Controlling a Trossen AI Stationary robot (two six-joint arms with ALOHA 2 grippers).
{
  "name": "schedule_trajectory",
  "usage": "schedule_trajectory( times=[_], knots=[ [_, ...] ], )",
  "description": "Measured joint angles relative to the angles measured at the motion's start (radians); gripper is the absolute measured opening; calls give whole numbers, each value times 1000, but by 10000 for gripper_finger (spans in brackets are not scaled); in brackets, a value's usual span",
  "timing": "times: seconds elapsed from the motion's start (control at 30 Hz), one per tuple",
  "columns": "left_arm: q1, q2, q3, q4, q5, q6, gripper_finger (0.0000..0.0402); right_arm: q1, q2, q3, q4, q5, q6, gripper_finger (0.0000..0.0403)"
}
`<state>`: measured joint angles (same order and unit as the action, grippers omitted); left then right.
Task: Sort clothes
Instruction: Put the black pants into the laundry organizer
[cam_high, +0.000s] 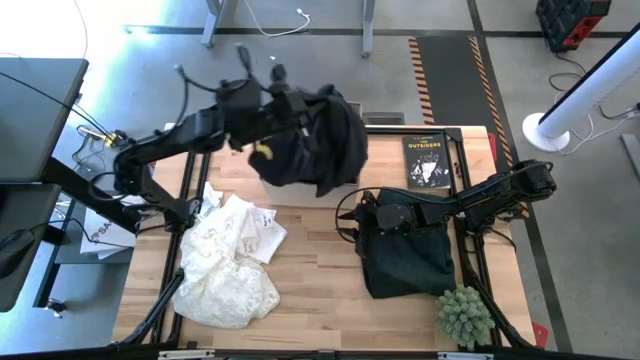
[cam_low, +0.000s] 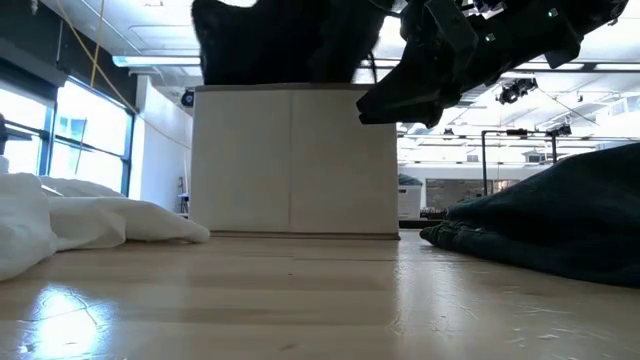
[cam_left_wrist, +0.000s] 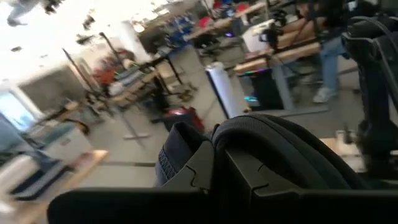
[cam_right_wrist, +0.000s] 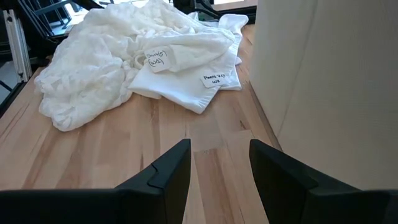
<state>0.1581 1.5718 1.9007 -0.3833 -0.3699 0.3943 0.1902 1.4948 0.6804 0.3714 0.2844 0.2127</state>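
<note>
**Sorting looks mostly done, one dark piece in the air**

So here's where it stands as far as I can tell. The left gripper (cam_high: 268, 112) is up over the far middle of the counter (cam_high: 320, 260), clamped tight on a black garment (cam_high: 325, 140) that hangs bunched above the pale box (cam_high: 300, 190). From the low view the box's front wall hides anything inside, so no idea what's in there.

The two piles look pretty separated already: the white clothes (cam_high: 232, 262) are heaped on the left side of the counter, a couple with small handwritten tags, and a dark pile (cam_high: 405, 258) lies on the right side, near the black book (cam_high: 427, 160) and the green plant (cam_high: 464, 315).

The right gripper (cam_right_wrist: 219, 165) hovers low over bare wood just beside the box, fingers spread wide, holding nothing.

My guess: what's left is landing that hanging black piece with the darks or in the box, can't tell which.
</note>
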Motion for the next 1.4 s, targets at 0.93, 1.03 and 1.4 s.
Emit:
schedule_trajectory(
  times=[0.93,1.03,1.4],
  knots=[
    [175,26,-332,-624,47,-313,13,0,0,0,-10,0,0,160],
    [175,26,-396,-616,47,-312,13,0,0,0,-9,0,0,160],
    [193,21,-141,-751,45,-382,81,0,0,0,-8,0,9,160]
  ],
)
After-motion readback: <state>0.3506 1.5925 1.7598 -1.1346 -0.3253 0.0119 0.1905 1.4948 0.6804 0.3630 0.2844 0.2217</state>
